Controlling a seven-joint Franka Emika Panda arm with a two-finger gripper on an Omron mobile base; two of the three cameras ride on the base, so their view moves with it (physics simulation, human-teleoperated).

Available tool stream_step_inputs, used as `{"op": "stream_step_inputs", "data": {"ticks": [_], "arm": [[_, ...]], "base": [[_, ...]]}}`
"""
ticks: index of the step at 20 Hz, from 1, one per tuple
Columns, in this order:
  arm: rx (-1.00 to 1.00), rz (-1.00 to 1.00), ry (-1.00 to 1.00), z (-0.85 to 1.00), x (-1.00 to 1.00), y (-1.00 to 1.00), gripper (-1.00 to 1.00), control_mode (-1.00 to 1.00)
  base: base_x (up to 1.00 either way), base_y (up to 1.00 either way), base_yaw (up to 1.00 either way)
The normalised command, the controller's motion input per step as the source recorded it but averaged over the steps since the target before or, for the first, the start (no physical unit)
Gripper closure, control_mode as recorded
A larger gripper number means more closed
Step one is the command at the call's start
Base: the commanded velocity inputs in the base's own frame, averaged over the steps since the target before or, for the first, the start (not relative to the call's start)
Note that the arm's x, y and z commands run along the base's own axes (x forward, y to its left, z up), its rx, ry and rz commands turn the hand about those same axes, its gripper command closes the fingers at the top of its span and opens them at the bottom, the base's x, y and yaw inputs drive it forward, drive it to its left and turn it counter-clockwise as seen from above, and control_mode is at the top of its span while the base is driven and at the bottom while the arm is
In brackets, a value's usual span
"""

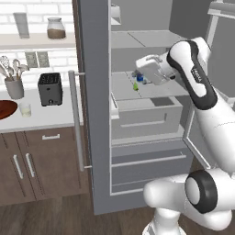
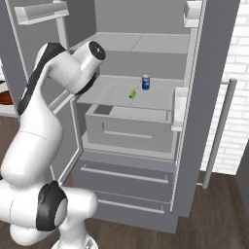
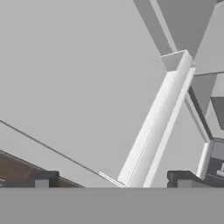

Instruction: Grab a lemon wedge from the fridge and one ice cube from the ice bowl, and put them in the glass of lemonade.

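Gripper (image 3: 113, 179) fingers (image 3: 43, 179) stood spread wide apart with nothing between them, the hand in front of the open fridge (image 1: 98, 137), turned toward the inside of its left door. On the middle shelf lay the lemon wedge (image 2: 133, 93), a tiny yellow-green sliver, just in front of a small blue can (image 2: 145, 82) and apart from the hand. Left of the fridge, on the counter (image 1: 41, 117), sat the small glass (image 1: 25, 109) of pale liquid, just beside the reddish-brown bowl (image 1: 6, 109) and near the toaster (image 1: 49, 89).
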Motion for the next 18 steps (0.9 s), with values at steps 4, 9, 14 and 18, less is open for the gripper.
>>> {"op": "stream_step_inputs", "data": {"ticks": [4, 9, 14, 18], "arm": [[-0.31, -0.03, 0.0, 0.0, -0.38, -0.57, -1.0, -1.0], [-0.34, -0.08, -0.02, -0.08, -0.75, -0.48, -1.0, -1.0], [-0.32, -0.13, -0.06, -0.2, -0.95, -0.41, -1.0, -1.0], [-0.15, -0.09, 0.0, 0.0, -0.99, -0.11, -1.0, -1.0]], "base": [[0.0, 0.0, 0.0], [0.0, 0.0, 0.0], [0.0, 0.0, 0.0], [0.0, 0.0, 0.0]]}}
